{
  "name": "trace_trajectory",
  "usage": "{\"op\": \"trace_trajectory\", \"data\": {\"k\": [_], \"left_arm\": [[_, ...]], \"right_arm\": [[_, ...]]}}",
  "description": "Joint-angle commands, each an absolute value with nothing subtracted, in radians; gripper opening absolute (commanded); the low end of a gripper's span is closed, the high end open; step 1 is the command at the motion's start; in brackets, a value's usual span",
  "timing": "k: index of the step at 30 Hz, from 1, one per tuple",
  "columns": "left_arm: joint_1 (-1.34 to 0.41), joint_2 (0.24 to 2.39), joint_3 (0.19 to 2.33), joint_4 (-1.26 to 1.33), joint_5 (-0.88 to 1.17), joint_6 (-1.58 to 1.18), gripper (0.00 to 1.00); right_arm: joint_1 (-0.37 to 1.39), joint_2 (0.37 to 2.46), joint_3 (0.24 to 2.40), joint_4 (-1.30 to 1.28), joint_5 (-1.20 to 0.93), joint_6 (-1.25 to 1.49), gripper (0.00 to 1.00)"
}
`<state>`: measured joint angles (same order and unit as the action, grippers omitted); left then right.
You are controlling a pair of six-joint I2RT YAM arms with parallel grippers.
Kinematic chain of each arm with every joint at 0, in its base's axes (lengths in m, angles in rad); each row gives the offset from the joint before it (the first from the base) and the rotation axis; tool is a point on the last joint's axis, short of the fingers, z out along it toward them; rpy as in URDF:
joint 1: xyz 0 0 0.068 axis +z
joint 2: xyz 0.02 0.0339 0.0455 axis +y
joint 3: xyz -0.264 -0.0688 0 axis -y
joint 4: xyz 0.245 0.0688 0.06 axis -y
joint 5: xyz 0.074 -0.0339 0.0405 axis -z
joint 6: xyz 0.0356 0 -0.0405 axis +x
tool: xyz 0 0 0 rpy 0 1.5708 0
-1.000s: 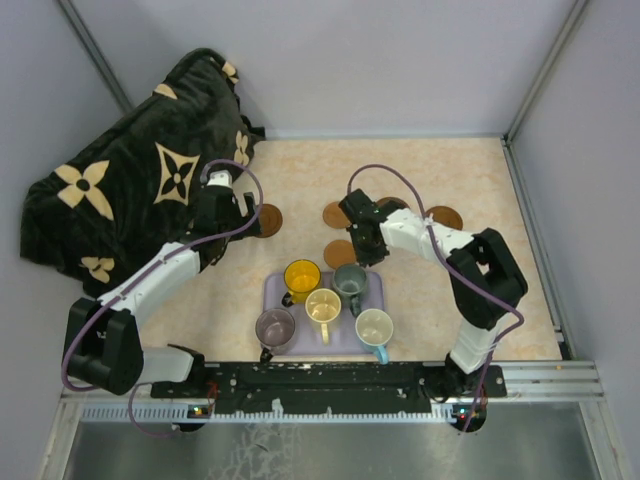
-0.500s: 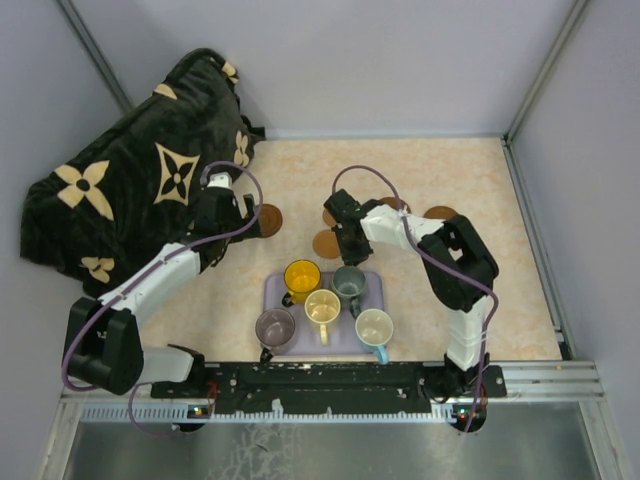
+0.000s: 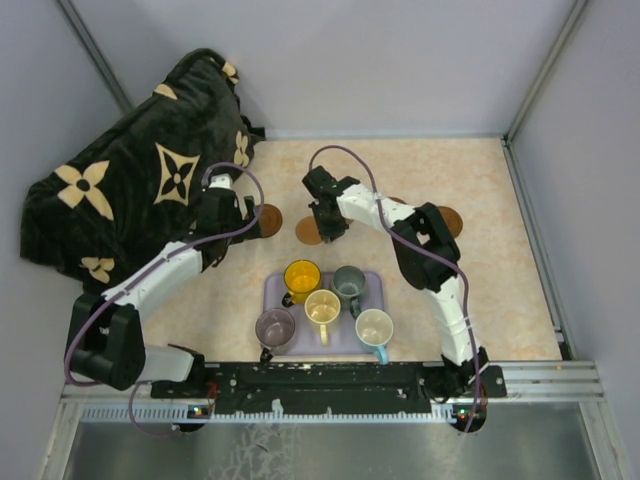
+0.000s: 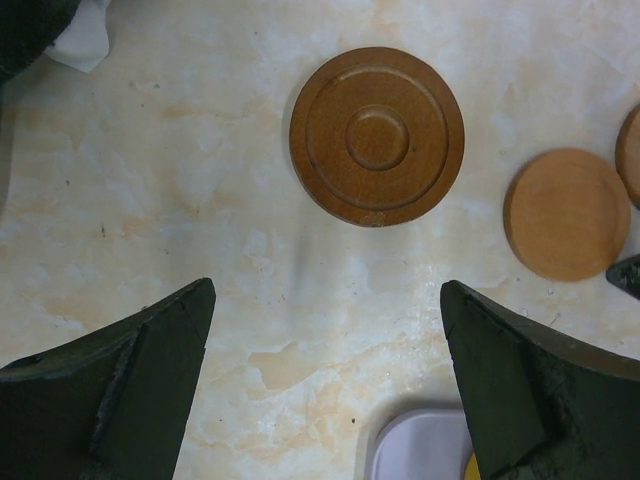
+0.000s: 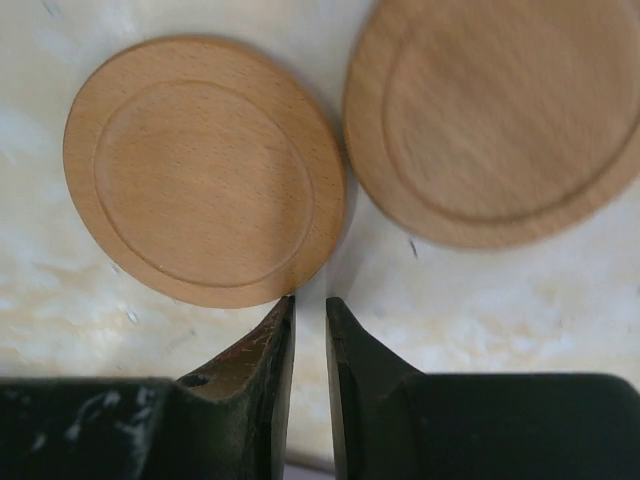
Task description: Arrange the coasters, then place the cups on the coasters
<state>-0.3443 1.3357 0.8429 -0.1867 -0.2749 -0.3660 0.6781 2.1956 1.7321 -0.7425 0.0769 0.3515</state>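
Observation:
Five cups stand on the lavender tray: yellow, dark grey-green, cream, mauve-grey and white with a blue handle. Coasters lie beyond the tray. A dark ringed coaster lies ahead of my open left gripper. A pale coaster touches the tip of my right gripper, which is shut to a thin slit on nothing. Another coaster lies close to its right. In the top view that pale coaster sits beside the right gripper; one more coaster lies far right.
A dark blanket with tan flower shapes is heaped at the back left, just behind the left arm. Grey walls close the table at the back and both sides. The tray corner shows below the left gripper.
My right arm has swung left and away from the tray, and the pale coaster has slid left with it, from by the tray toward the dark coaster. The left arm has not moved.

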Motion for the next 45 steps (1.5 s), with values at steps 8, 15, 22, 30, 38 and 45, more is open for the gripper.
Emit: {"op": "trace_trajectory", "data": {"k": [8,15,22,30,38,45], "left_arm": [[-0.339,1.38,0.857,-0.182,-0.309,-0.36,1.0],[-0.339,1.402,0.844,-0.144,-0.313,-0.36,1.0],[-0.339,1.52,0.91,-0.146,-0.355,-0.348,1.0],[-0.339,1.587,0.98,-0.126,-0.322,-0.328,1.0],[-0.347,1.646,1.063,-0.122,-0.276,-0.321,1.0],[-0.371,1.672,1.066,-0.105,-0.274,-0.327,1.0]], "right_arm": [[0.685,2.45,2.112,-0.845,0.073,0.322,0.21],[0.684,2.377,2.075,-0.837,0.113,0.323,0.21],[0.65,2.263,2.036,-0.801,0.16,0.308,0.21],[0.583,2.26,2.048,-0.768,0.122,0.311,0.21],[0.577,2.296,2.156,-0.749,0.057,0.285,0.21],[0.591,2.302,2.18,-0.714,-0.012,0.268,0.21]]}}
